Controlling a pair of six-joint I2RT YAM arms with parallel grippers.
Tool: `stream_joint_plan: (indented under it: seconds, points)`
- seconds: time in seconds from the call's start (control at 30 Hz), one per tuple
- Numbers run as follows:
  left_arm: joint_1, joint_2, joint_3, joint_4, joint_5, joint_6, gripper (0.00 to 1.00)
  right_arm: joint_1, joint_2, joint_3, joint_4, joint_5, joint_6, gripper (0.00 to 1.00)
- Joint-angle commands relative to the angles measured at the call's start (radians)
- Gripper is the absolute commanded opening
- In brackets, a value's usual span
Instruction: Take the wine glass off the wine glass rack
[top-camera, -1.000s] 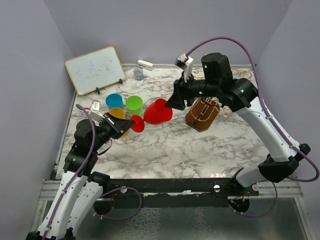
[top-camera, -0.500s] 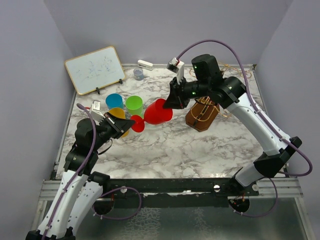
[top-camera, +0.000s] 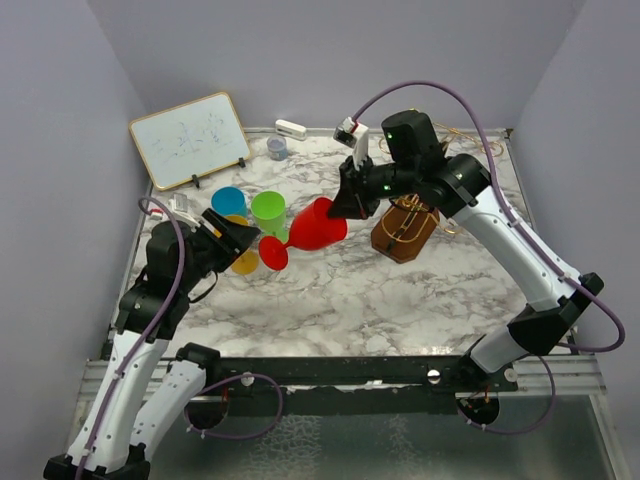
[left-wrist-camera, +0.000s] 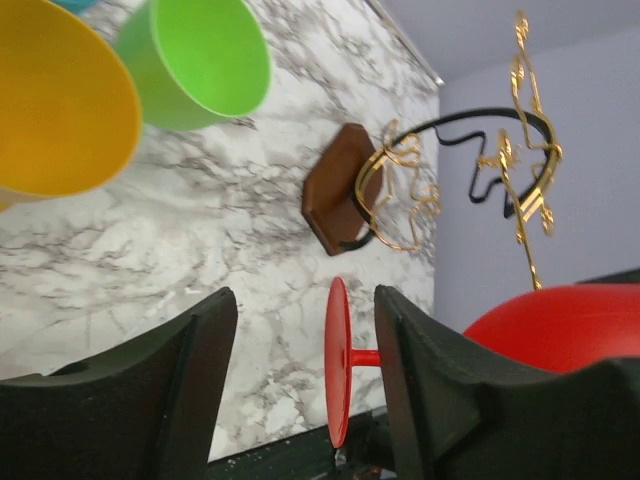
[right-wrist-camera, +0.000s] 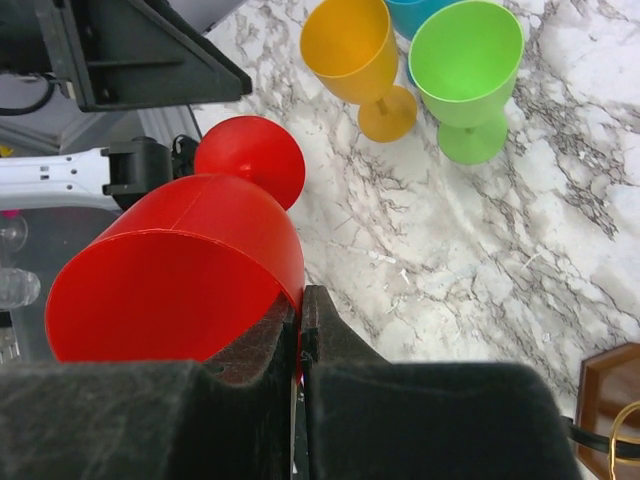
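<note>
- Nearest to us, the left gripper is spread wide with nothing in its hold.
- In the left wrist view, we see the round red foot of the glass edge-on in the gap between its two black fingers. It appears to touch neither one.
- The red plastic wine glass hangs in the air above the white-and-grey marble table. It is tipped well over, with its foot toward the left arm and its bowl toward the right arm.
- The right gripper is pinched nearly closed on the rim of the red bowl, with one finger inside and one outside.
- Just beyond the left gripper stands a yellow plastic goblet. A lime-green plastic goblet is beside it and a blue plastic cup is behind them. All three are upright.
- The wine glass rack, gold curling wire on a dark brown hexagonal wooden base, sits to the right of the red glass, under the right arm. The glass is clear of its wires and is not touching it.
- At the far left, a small wood-framed whiteboard leans on its stand.
- Near the back edge we make out a grey roll and a small white object.
</note>
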Motion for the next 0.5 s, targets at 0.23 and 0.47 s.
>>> stream_joint_plan:
  seconds: [0.23, 0.47]
  points:
    - [0.001, 0.020, 0.242, -0.205, -0.420, 0.199, 0.63, 0.134, 0.119, 0.072, -0.066, 0.350, 0.014, 0.01]
    - [0.001, 0.210, 0.448, -0.185, -0.411, 0.331, 0.63, 0.194, 0.299, 0.161, -0.064, 0.492, 0.064, 0.01]
